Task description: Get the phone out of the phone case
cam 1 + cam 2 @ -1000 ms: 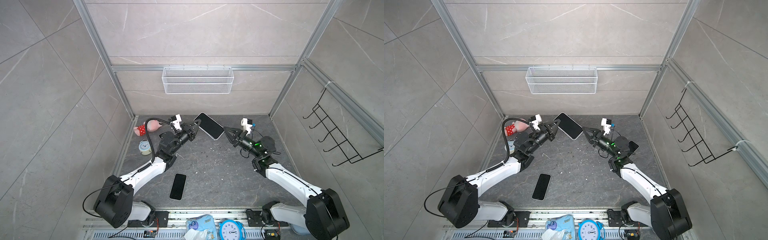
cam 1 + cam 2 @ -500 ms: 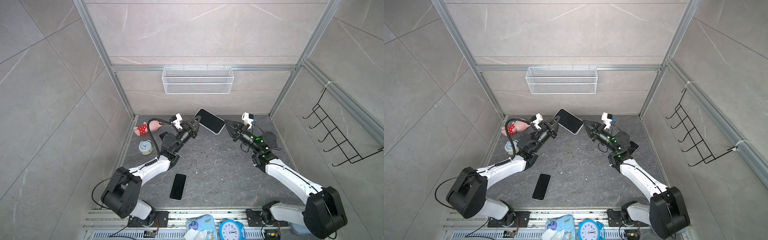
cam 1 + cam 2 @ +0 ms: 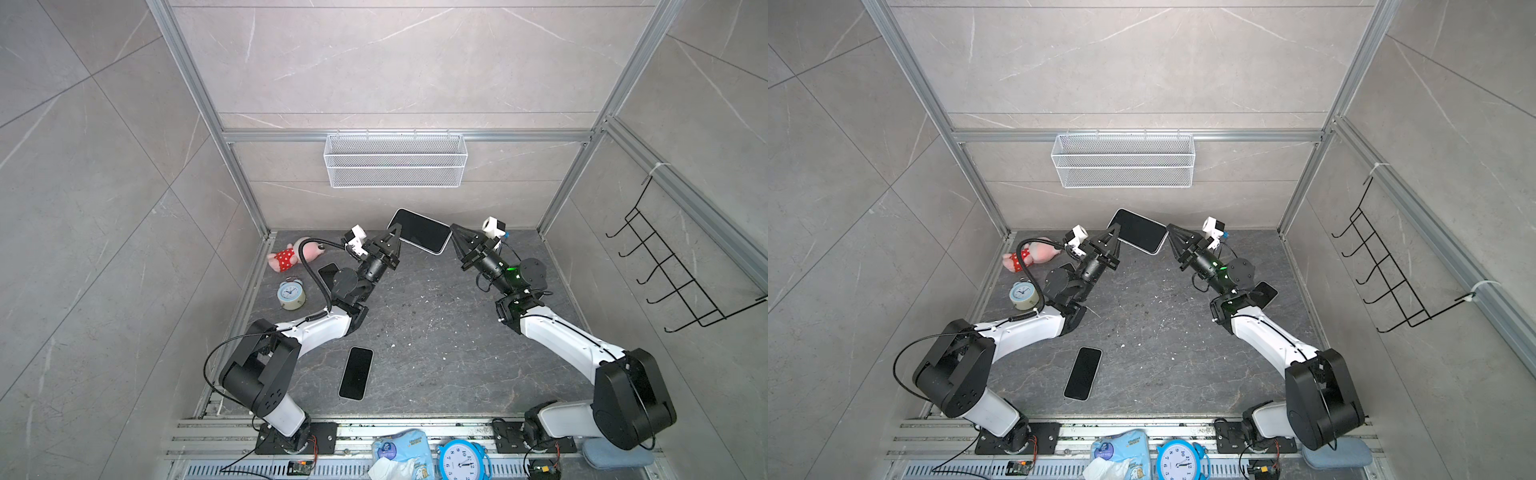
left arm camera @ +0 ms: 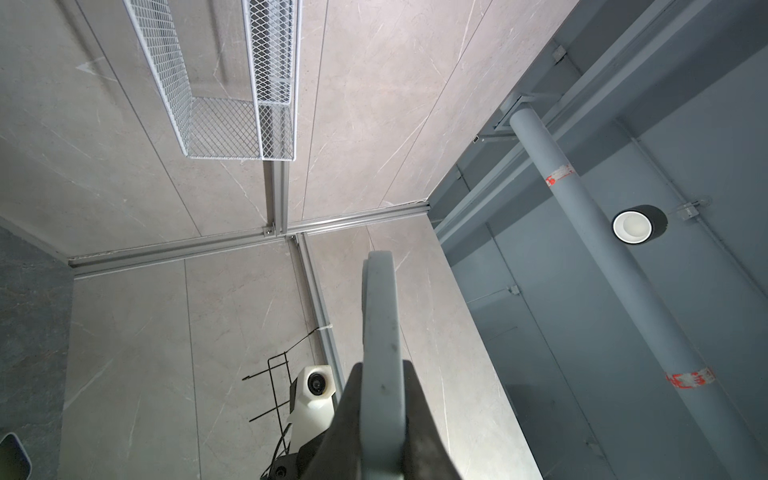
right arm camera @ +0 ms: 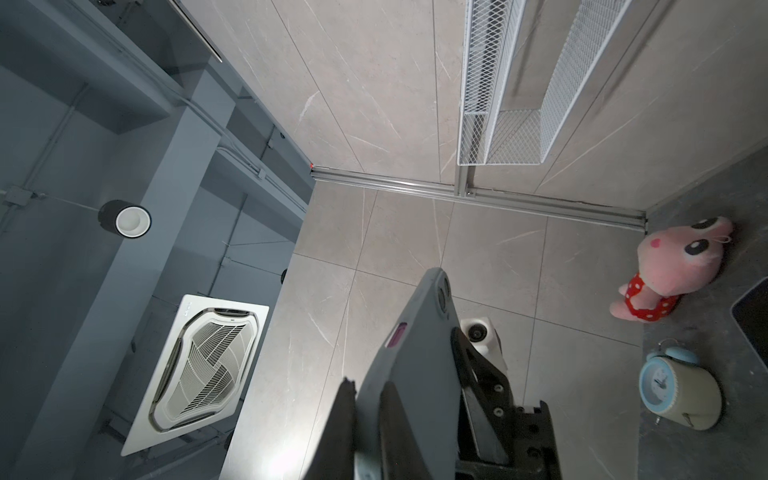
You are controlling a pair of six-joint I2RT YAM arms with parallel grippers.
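Note:
The phone (image 3: 417, 229) shows a dark screen inside a pale grey phone case (image 3: 437, 250), held in the air near the back wall in both top views. My left gripper (image 3: 395, 237) is shut on its left end and my right gripper (image 3: 454, 237) is shut on its right end. In the left wrist view the grey case edge (image 4: 382, 316) runs out from between the shut left gripper (image 4: 382, 374). The right wrist view shows the case's grey back (image 5: 419, 357) with its camera holes, and my right gripper (image 5: 368, 392) pinches one edge of it.
A second dark phone (image 3: 356, 373) lies on the floor at front centre, and another dark slab (image 3: 328, 271) lies by the left arm. A pink plush toy (image 3: 291, 257) and a small clock (image 3: 291, 294) sit at the left. A wire basket (image 3: 395, 160) hangs on the back wall, and a hook rack (image 3: 673, 274) on the right wall.
Both arms have raised the cased phone higher and nearer the back wall. Both grips stay shut on it.

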